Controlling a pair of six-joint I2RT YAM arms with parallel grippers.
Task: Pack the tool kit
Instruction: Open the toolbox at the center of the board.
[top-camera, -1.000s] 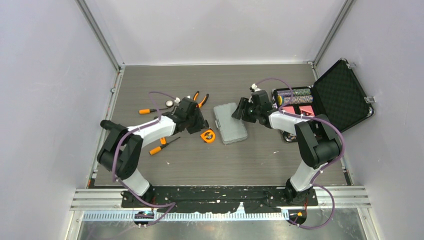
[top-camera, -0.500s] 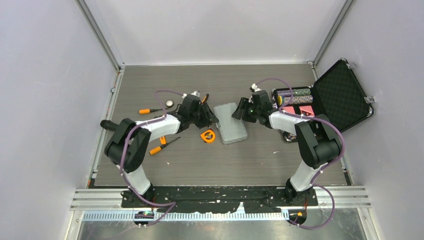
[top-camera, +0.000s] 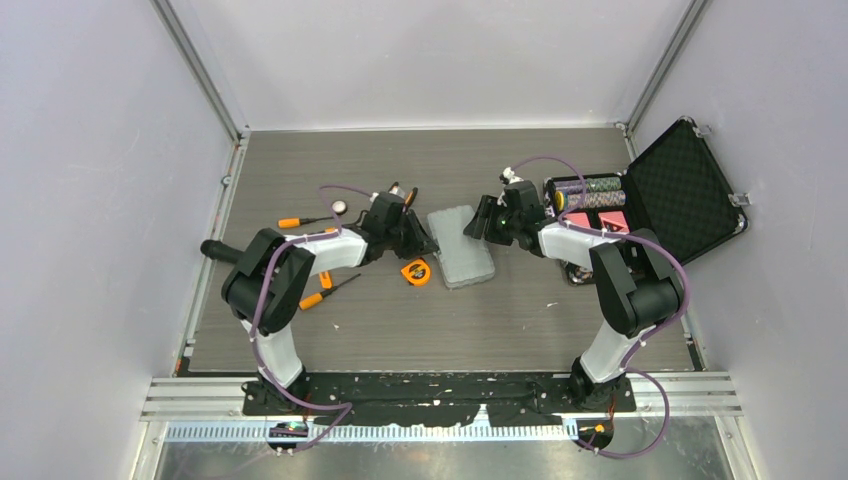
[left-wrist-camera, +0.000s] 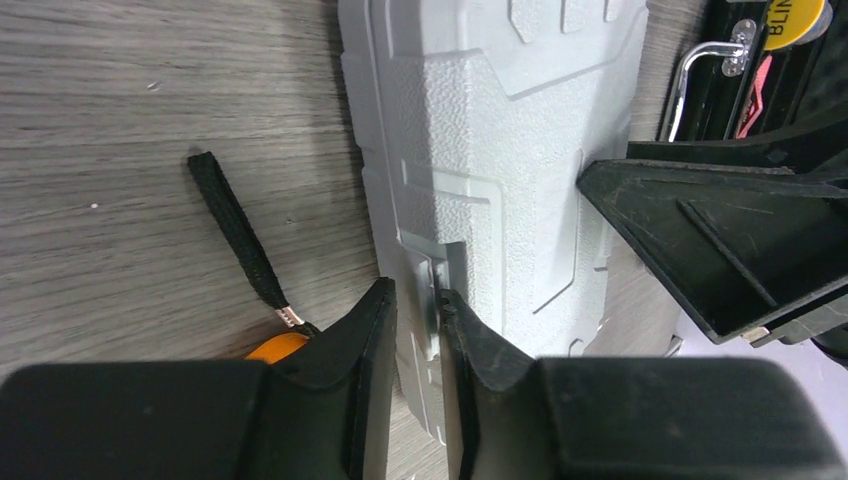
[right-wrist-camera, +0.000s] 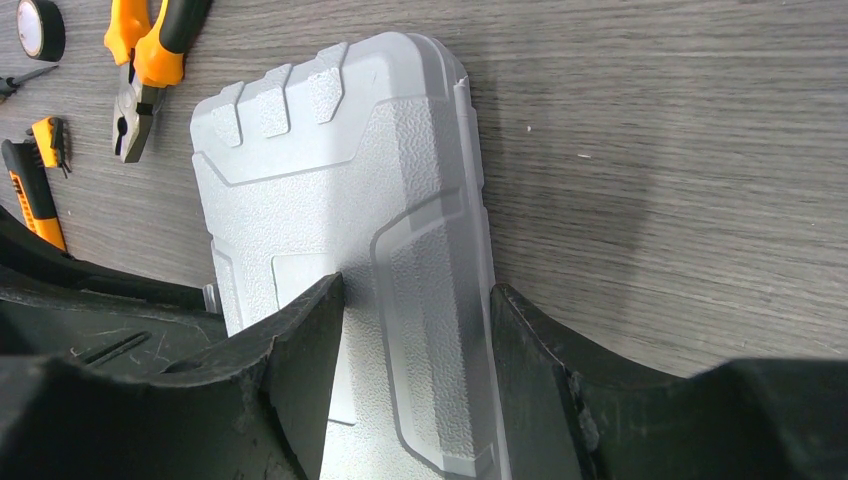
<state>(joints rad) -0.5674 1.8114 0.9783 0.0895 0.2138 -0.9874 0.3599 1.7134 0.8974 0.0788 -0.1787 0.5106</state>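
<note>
Nearest me on the tabletop (top-camera: 400, 330) lies a screwdriver (top-camera: 322, 293); just past it sits the tape measure (top-camera: 416, 270), close beside the grey case (top-camera: 462, 247); that case lies shut and flat mid-tabletop, between the two arms. The left pincer (left-wrist-camera: 415, 298) has its fingers narrowly parted either side of a latch (left-wrist-camera: 432, 290) on the case's left edge; I cannot tell whether they pinch it. The right pincer (right-wrist-camera: 418, 290) stands spread wide over the case's right edge, gripping it. Further off, left of the case, lie the pliers (right-wrist-camera: 150, 60), a tape roll (right-wrist-camera: 40, 28) and a second screwdriver (top-camera: 295, 221); far right, a black case (top-camera: 680, 190) stands open.
</note>
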